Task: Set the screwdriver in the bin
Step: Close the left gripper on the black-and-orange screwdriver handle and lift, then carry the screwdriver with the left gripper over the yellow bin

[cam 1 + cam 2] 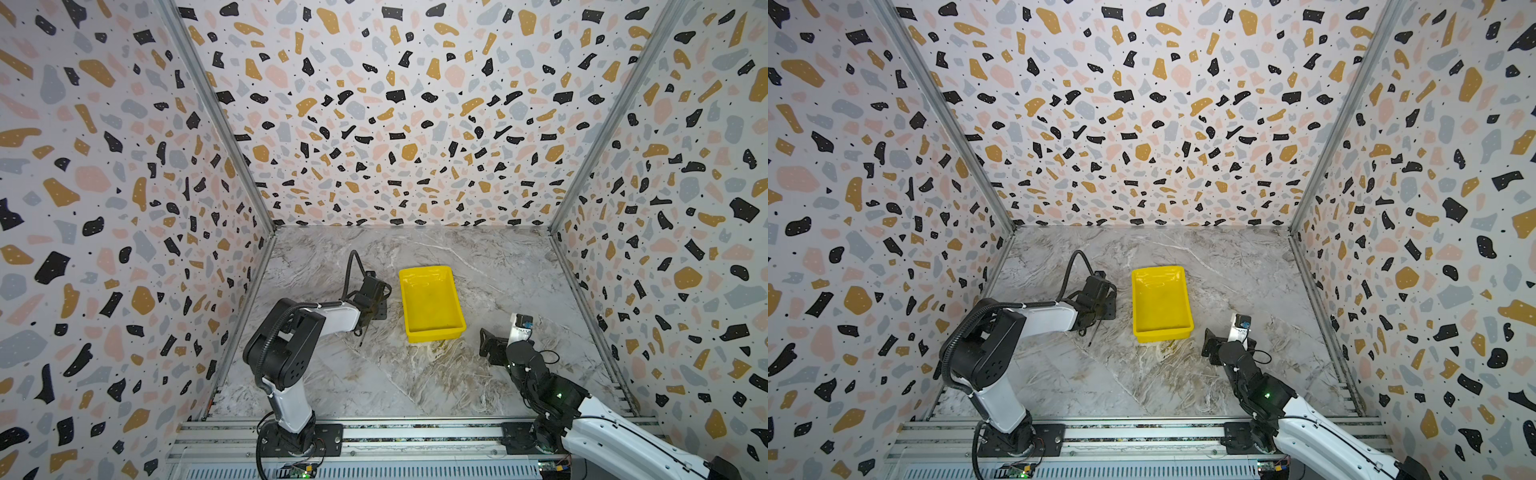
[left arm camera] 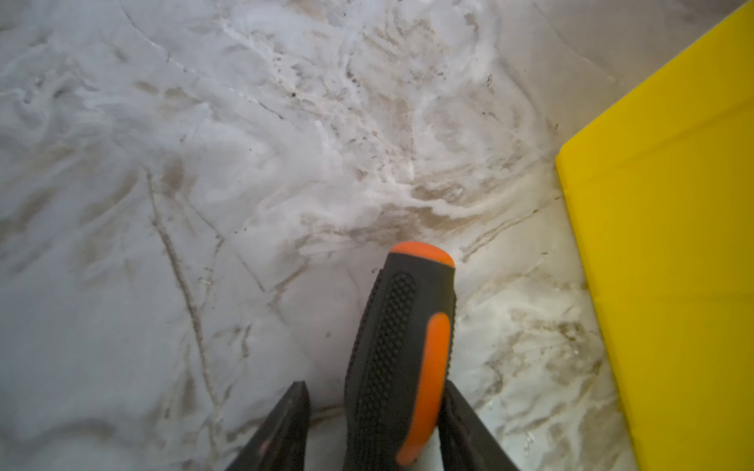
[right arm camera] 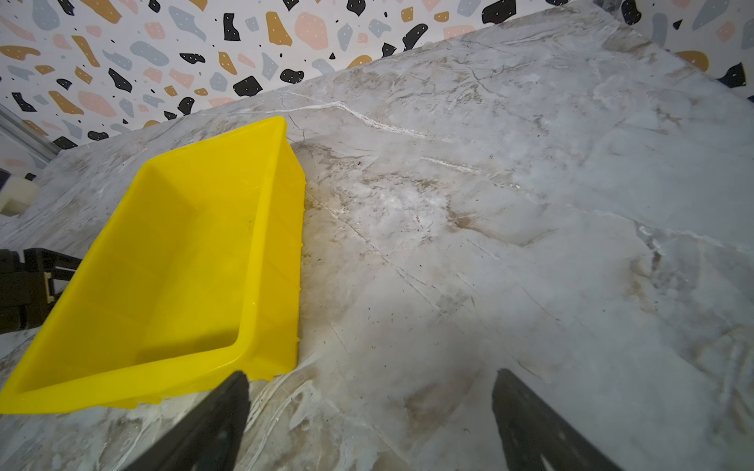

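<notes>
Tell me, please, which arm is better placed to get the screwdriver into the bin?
Left. The left gripper already straddles the screwdriver handle beside the bin; the right gripper is open and empty.

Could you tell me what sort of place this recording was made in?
It looks like a robot test cell, not a home or workshop: a marble-patterned table boxed in by terrazzo-print walls, two arms bolted to an aluminium rail, and only a yellow bin and a screwdriver as props.
</notes>
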Tool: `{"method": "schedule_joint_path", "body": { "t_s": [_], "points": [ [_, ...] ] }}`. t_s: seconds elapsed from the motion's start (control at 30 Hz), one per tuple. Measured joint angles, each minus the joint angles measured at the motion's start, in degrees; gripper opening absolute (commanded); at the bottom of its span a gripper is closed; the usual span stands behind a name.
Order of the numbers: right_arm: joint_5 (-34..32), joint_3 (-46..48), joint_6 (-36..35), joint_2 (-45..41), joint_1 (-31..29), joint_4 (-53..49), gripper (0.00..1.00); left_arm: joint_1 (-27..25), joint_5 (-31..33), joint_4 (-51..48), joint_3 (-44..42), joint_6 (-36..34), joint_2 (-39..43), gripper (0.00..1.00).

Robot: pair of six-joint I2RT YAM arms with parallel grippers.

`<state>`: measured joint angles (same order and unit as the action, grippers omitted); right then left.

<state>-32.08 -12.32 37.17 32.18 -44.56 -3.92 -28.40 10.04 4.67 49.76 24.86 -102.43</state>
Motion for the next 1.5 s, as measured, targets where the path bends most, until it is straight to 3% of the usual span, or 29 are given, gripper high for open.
{"method": "schedule_joint_path", "body": {
  "t_s": [0.3,0.47,0.6,0.7,0.83,0.97,1.1,1.3,1.5],
  "points": [
    [-0.6,0.2,0.0,-0.5,0.0,0.0,0.91,-0.2,1.0,1.8,-0.1,1.6,-0.4,0.12],
    [-0.6,0.3,0.0,-0.5,0.0,0.0,0.91,-0.2,-1.7,-3.5,-1.1,5.9,3.7,0.14],
    [-0.7,0.3,0.0,-0.5,0.0,0.0,0.91,-1.3,-2.4,-7.5,-2.5,10.4,14.2,0.16],
    [-0.8,0.3,0.0,-0.5,0.0,0.0,0.91,-2.7,-2.1,-6.7,-2.3,13.7,22.0,0.16],
    [-0.9,0.3,0.0,-0.5,0.0,0.0,0.91,-4.6,-2.4,-4.4,-1.6,19.9,25.4,0.15],
    [-1.3,0.3,0.1,-1.8,0.0,-0.6,0.91,-7.1,-3.8,1.0,-1.4,28.3,22.4,0.14],
    [-2.0,1.1,0.3,-4.6,0.0,-1.5,0.91,-11.1,-4.8,5.6,2.0,34.3,14.3,0.13],
    [-2.8,2.3,0.7,-8.5,0.0,-2.2,0.92,-16.2,-5.3,12.0,10.4,38.8,2.1,0.11],
    [-3.5,2.5,1.0,-9.7,0.0,-2.8,0.92,-16.3,-4.9,13.9,12.2,39.7,-5.6,0.12]
  ]
}}
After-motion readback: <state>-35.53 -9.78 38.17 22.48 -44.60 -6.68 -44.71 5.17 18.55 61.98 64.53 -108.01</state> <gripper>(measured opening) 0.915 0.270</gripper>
